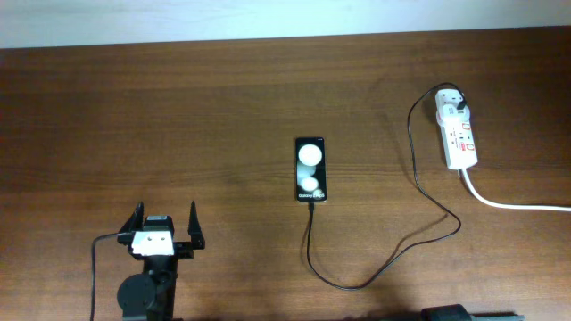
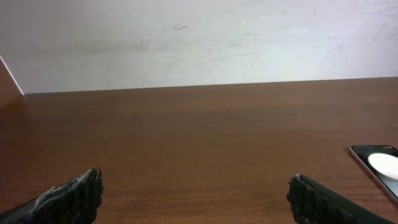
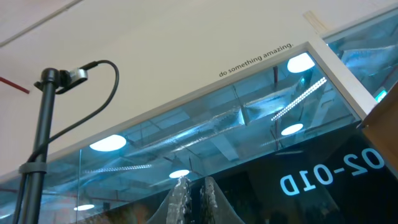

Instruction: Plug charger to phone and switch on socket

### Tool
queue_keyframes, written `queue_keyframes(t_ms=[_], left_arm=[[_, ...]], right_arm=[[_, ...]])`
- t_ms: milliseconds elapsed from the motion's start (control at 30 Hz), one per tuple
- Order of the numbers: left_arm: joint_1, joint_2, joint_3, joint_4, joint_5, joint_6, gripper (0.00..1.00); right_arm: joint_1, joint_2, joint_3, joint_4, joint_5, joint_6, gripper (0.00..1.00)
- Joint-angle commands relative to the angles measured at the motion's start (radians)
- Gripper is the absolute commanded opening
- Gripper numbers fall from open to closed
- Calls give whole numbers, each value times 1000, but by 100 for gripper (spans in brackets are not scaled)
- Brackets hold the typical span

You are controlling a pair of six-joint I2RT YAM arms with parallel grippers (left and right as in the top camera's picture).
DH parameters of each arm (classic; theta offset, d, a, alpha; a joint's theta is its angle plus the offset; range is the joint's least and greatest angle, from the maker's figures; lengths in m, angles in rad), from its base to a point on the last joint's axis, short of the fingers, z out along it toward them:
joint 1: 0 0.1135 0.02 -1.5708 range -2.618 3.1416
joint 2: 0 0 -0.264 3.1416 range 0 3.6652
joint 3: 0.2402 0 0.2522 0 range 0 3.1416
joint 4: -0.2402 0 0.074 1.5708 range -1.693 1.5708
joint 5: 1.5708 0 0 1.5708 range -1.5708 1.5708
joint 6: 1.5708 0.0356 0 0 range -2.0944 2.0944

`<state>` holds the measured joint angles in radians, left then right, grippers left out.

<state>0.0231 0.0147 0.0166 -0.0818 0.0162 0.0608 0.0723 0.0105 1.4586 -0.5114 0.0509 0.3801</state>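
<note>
The black phone (image 1: 310,169) lies flat at mid table, two white reflections on its face; its corner shows in the left wrist view (image 2: 378,163). The thin black charger cable (image 1: 357,283) runs from the phone's near edge, loops toward the front, then up to the white adapter (image 1: 453,105) sitting in the far end of the white socket strip (image 1: 461,141) at the right. The position of its red switches cannot be told. My left gripper (image 1: 165,225) is open and empty at the front left, well left of the phone (image 2: 196,198). My right gripper (image 3: 196,198) is shut, empty, pointing up away from the table.
The strip's thick white cord (image 1: 517,205) runs off the right edge. A dark part of the right arm (image 1: 459,314) sits at the front edge. A pale wall borders the table's far side (image 2: 199,43). The right wrist view shows glass panels and a stand (image 3: 40,149).
</note>
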Motion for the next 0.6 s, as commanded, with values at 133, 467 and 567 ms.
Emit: queue_keyframes(t_ms=[133, 467, 567], left_arm=[[6, -8, -7, 0, 14, 16, 99], [6, -9, -7, 0, 14, 16, 99], [6, -9, -7, 0, 14, 16, 99]], right_arm=[[6, -5, -23, 12, 13, -10, 20], [6, -5, -244, 196, 7, 20, 99], [6, -4, -329, 221, 15, 20, 99]])
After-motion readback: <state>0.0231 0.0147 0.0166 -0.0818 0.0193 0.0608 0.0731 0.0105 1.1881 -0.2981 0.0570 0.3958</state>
